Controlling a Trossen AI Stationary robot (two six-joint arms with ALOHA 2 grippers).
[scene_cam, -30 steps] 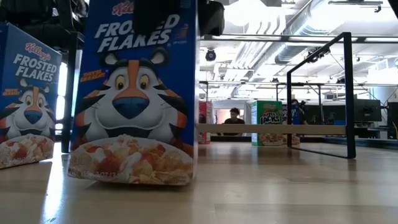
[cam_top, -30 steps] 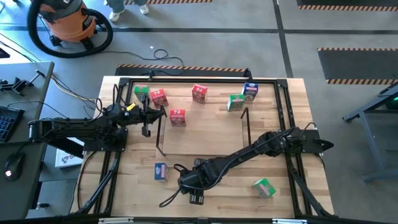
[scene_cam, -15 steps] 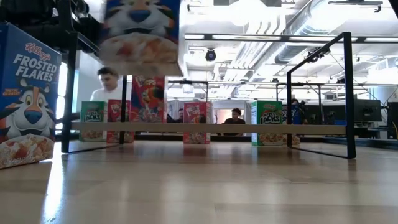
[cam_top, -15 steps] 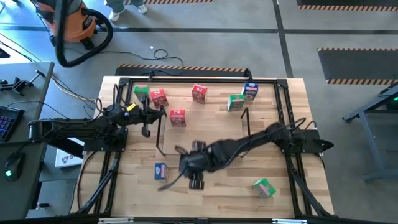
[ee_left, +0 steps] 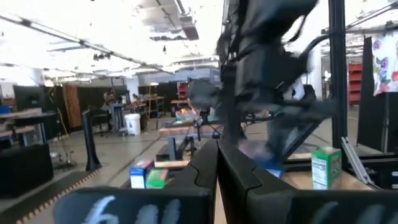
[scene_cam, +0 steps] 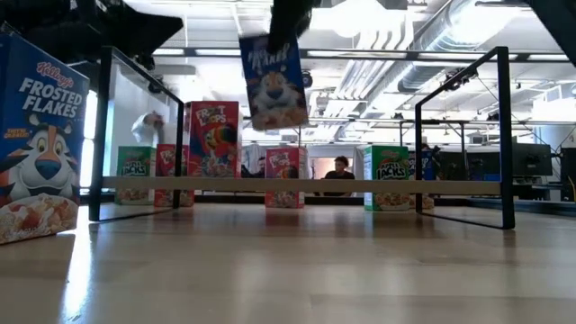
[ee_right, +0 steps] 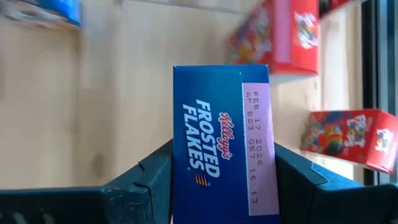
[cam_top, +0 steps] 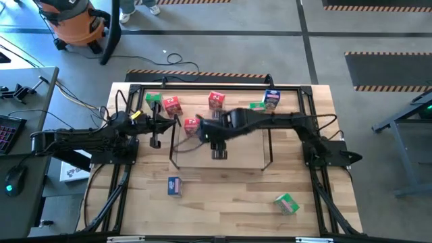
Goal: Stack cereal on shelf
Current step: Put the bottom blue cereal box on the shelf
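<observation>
My right gripper (ee_right: pixel 221 186) clamps the small blue Frosted Flakes cardboard box (ee_right: pixel 222 140) | carried above the thin black wire shelf (cam_top: pixel 219 167) | lower it level (no tilt), release gently | left gripper (cam_top: pixel 156 140) shut, waiting beside shelf's end.

**Nine boxes, one shelf**

You have nine cereal boxes in all, three of each colour. Count three red boxes (cam_top: pixel 172 104) (cam_top: pixel 192 126) (cam_top: pixel 216 100), three green boxes (cam_top: pixel 153 98) (cam_top: pixel 256 106) (cam_top: pixel 286 202) and three blue boxes (cam_top: pixel 271 98) (cam_top: pixel 174 185) (ee_right: pixel 221 149). There is one wire shelf (scene_cam: pixel 502 135) on your tabletop (cam_top: pixel 229 206), and one orange shop vacuum (cam_top: pixel 71 20) on the floor beyond it.
</observation>
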